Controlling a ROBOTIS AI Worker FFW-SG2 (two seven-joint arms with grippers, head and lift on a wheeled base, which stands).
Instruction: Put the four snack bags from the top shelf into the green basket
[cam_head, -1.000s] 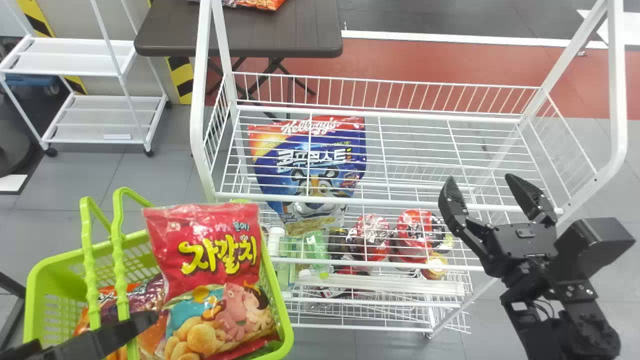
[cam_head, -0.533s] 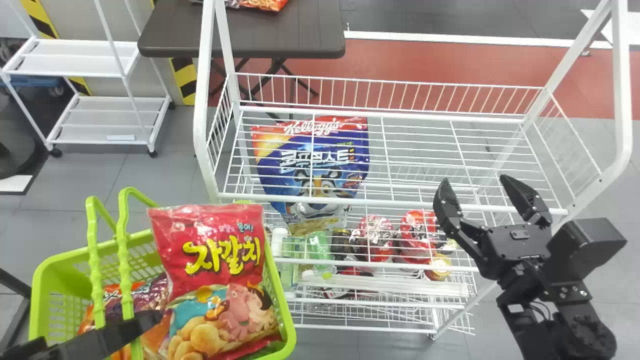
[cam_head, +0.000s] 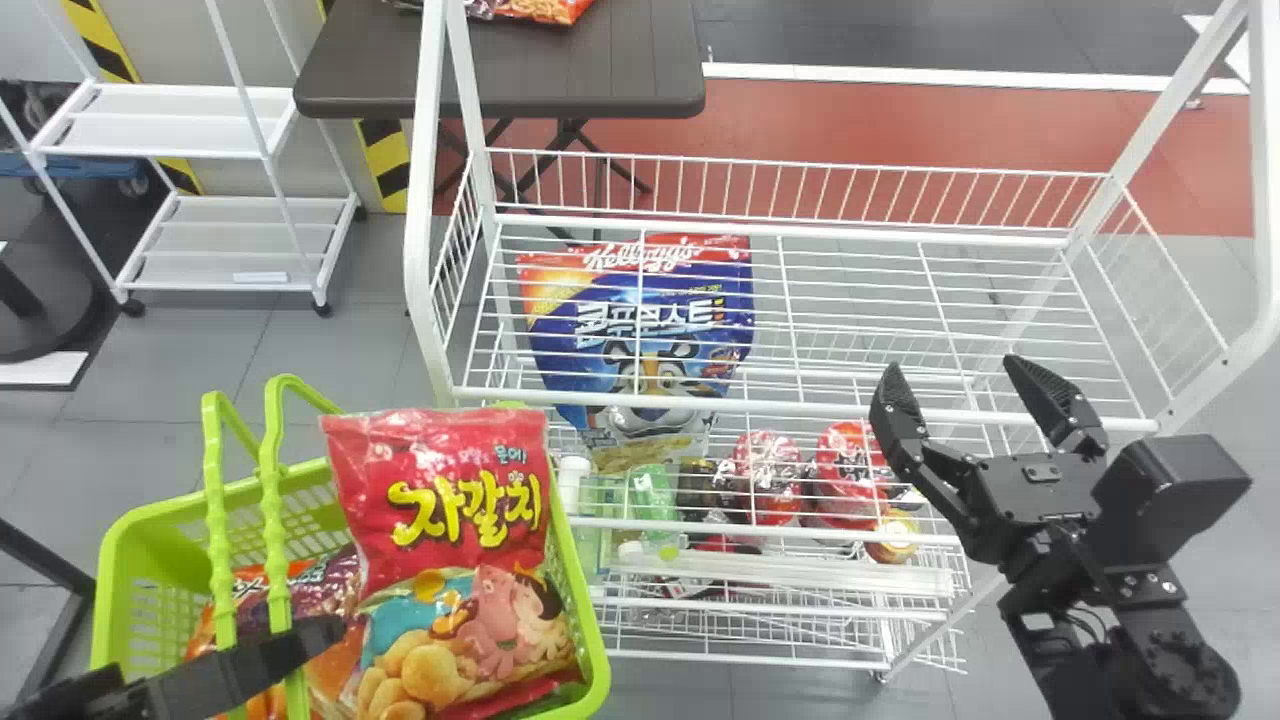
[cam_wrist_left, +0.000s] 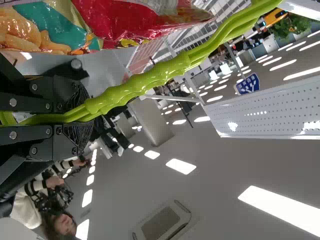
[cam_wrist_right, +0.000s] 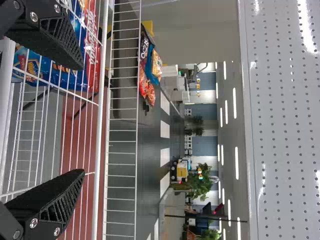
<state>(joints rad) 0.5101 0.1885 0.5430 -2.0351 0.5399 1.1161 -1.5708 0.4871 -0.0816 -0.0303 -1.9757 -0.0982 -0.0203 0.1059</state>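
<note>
grey floor (cam_head: 350, 340) all round, brown table (cam_head: 500, 80) out past the white rack (cam_head: 420, 180), and i'm using the green basket (cam_head: 597, 640) as my landmark here.

so, over the last second the right gripper (cam_head: 953, 365) has drifted a bit closer to the basket, while rack and basket both slid right in the head view, so i reckon the robot itself or its head turned a little. its jaws stand wide apart with nothing between them, right of the basket near the top shelf's front rail (cam_head: 830, 410).

task-wise, a red snack bag (cam_head: 400, 460) leans upright in the basket, with an orange and purple bag (cam_head: 325, 590) lower down beside it. can't count four from here, more could be buried. my guess is it's nearly wrapped up and next is just backing the free arm off. that red one sits high, so a bump might tip it out.

left wrist view gives what the head view doesn't: the left gripper (cam_wrist_left: 86, 116) has its jaws clamped round the basket's handle (cam_wrist_left: 140, 77). right wrist view has more of the packets (cam_wrist_right: 146, 70) on the table beyond the rack, which the head view crops.
</note>
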